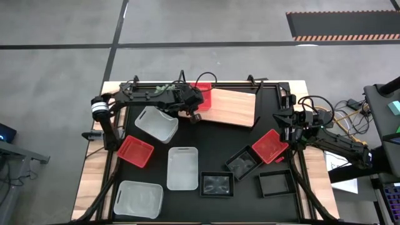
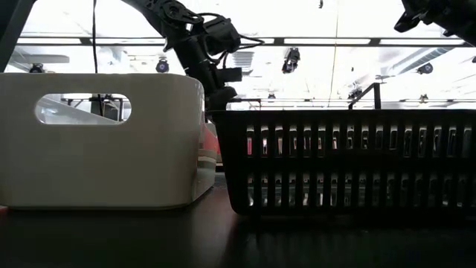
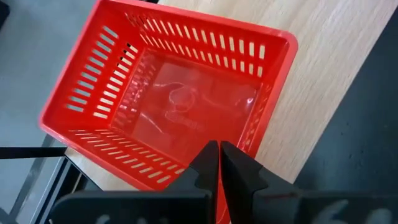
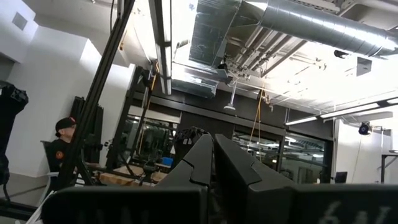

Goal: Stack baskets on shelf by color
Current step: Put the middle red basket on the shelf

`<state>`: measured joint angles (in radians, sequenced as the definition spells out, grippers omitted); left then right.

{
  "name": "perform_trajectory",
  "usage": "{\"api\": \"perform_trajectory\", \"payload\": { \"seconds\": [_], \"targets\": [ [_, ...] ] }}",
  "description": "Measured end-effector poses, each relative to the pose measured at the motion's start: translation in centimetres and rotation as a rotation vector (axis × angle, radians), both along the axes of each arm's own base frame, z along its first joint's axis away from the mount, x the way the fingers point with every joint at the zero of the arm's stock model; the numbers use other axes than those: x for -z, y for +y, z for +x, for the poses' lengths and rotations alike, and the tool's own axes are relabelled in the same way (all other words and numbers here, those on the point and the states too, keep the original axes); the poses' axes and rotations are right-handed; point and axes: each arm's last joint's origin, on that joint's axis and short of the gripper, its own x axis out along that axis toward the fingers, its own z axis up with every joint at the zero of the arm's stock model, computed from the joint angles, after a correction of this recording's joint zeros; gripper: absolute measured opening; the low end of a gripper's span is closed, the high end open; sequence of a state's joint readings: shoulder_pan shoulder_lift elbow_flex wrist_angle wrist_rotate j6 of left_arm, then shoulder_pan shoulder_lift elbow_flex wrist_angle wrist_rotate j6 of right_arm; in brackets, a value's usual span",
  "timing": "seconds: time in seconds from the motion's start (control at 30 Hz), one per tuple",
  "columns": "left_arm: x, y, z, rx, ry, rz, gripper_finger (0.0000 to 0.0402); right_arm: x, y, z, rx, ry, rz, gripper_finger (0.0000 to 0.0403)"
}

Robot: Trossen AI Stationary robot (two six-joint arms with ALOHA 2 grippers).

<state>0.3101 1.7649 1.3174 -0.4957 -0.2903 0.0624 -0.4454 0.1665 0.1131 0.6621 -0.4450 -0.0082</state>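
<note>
High view: the shelf (image 1: 231, 107), a light-brown wooden board, lay tilted at the far middle of the black table (image 1: 206, 140) and serves as landmark. One red basket (image 1: 205, 97) sat on the shelf's far-left corner, part of it overhanging the board's edge. The left claw (image 1: 195, 111) was at that basket's near wall; in the left wrist view its two dark fingers (image 3: 205, 171) were pressed together, the basket's rim (image 3: 186, 168) meeting them at their tips. Whether the wall was actually pinched cannot be told.

The other baskets lay off the shelf. A white basket (image 1: 157, 124) stood just left of it, near the left arm. A second red basket (image 1: 135, 151) lay farther left and nearer the table's front. A second white basket (image 1: 182, 167) lay in front of the shelf, and a third (image 1: 139, 199) sat far to the front-left. Three black baskets lay in front of the shelf: one (image 1: 217, 184) beside the middle white basket, one (image 1: 243, 164) right of it, one (image 1: 277, 183) farthest right. The third red basket (image 1: 270, 145) rested front-right of the shelf, touching the second black one.

The right claw (image 1: 289, 132) was right of the shelf beside that red basket; its fingers (image 4: 202, 163) were closed together, holding nothing, and pointed roughly level across the room.
</note>
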Motion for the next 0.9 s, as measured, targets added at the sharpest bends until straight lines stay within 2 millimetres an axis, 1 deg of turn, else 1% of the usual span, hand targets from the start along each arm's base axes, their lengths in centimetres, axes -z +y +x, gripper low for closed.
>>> {"api": "perform_trajectory", "payload": {
  "seconds": [0.17, 0.37, 0.67, 0.8, 0.9],
  "targets": [
    [-0.1, -0.2, 0.1, 0.016, -0.005, -0.007, 0.0, 0.0, 0.0, 0.0, 0.0, 0.0, 0.0, 0.0011],
    [-0.4, -0.8, 0.5, 0.073, -0.034, -0.072, 0.0, 0.0, 0.0, 0.0, 0.0, 0.0, 0.0, 0.0011],
    [-0.4, -1.4, -0.1, 0.077, 0.045, -0.097, 0.0, 0.0, 0.0, 0.0, 0.0, 0.005, 0.002, 0.0011],
    [-1.0, -1.4, -0.4, 0.066, 0.035, -0.075, 0.0, 0.0, 0.0, 0.0, 0.0, 0.005, 0.002, 0.0011],
    [-2.0, -1.7, -0.5, 0.071, 0.007, -0.066, 0.0, 0.0, 0.0, 0.0, 0.0, 0.005, 0.002, 0.0011]
  ]
}}
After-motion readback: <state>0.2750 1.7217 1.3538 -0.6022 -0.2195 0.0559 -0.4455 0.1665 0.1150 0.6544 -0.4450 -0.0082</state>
